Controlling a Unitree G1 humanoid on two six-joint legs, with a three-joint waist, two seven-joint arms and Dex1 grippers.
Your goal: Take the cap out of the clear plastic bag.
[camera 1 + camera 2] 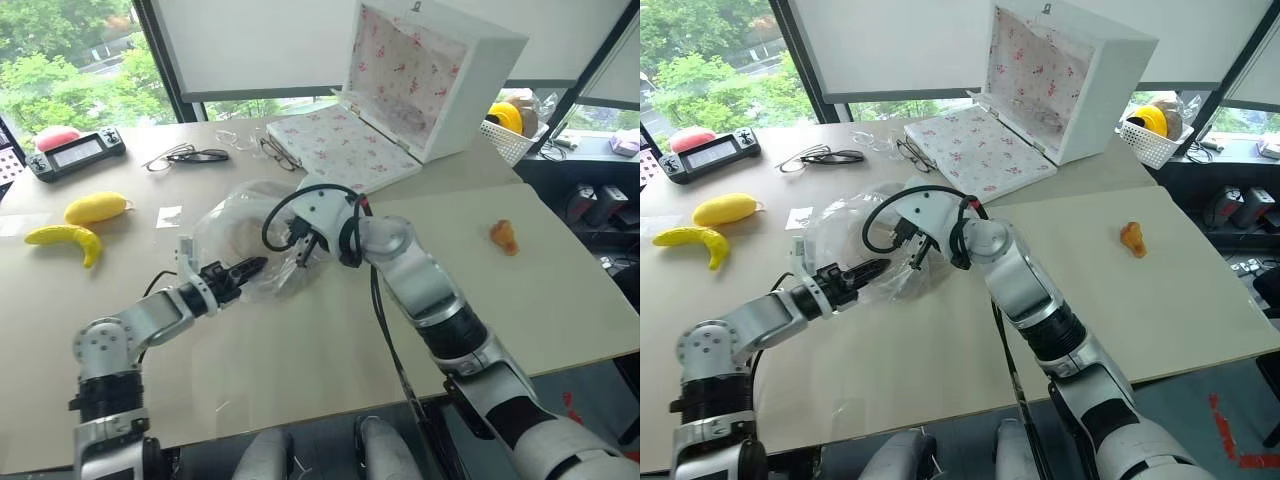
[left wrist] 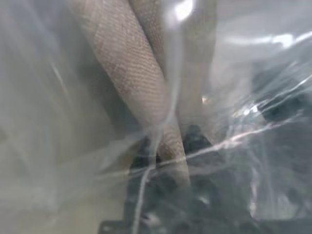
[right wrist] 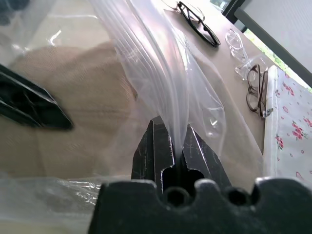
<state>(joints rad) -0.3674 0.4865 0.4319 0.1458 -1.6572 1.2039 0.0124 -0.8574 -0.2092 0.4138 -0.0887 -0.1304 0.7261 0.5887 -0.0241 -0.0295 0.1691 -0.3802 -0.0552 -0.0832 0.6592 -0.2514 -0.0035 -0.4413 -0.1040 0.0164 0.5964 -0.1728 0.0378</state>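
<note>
The clear plastic bag point(image 1: 232, 222) is lifted a little off the beige table, crumpled, with the beige cap point(image 3: 73, 92) showing through it. My right gripper point(image 1: 305, 246) is shut on the bag's upper edge, and the film rises from between its fingertips point(image 3: 155, 141). From the near left, my left gripper point(image 1: 246, 267) pokes level into the bag's near side. It is shut on a fold of the cap point(image 2: 146, 83), with plastic lying over the fingers. One of its black fingers point(image 3: 34, 105) also appears against the cap in the right wrist view.
A banana point(image 1: 65, 240), a yellow fruit point(image 1: 97, 207) and a game controller point(image 1: 77, 152) lie at far left. Three pairs of glasses point(image 1: 200, 155) point(image 1: 278, 152) lie behind the bag. An open floral-lined box point(image 1: 400, 100) stands behind; a basket point(image 1: 515, 130) and an orange item point(image 1: 504, 236) sit at right.
</note>
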